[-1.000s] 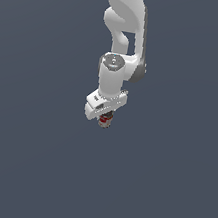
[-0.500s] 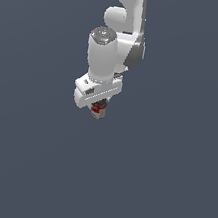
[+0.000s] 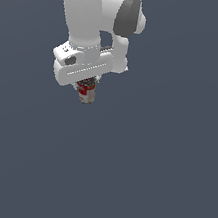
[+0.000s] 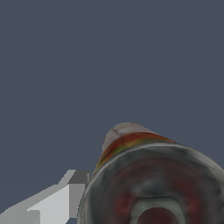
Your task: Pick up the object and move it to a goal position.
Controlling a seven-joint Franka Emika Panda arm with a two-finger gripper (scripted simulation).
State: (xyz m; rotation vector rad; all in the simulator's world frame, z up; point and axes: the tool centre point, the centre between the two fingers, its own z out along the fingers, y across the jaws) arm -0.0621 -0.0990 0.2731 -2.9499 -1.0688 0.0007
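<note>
The gripper [image 3: 85, 89] is closed around the can [image 3: 86, 93], which hangs tilted slightly beneath the white arm [image 3: 86, 20].

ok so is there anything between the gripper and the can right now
Nothing lies between them. In the exterior view the can sits right up in the gripper, held by its jaws. The wrist view shows the can's top close against the camera.
</note>
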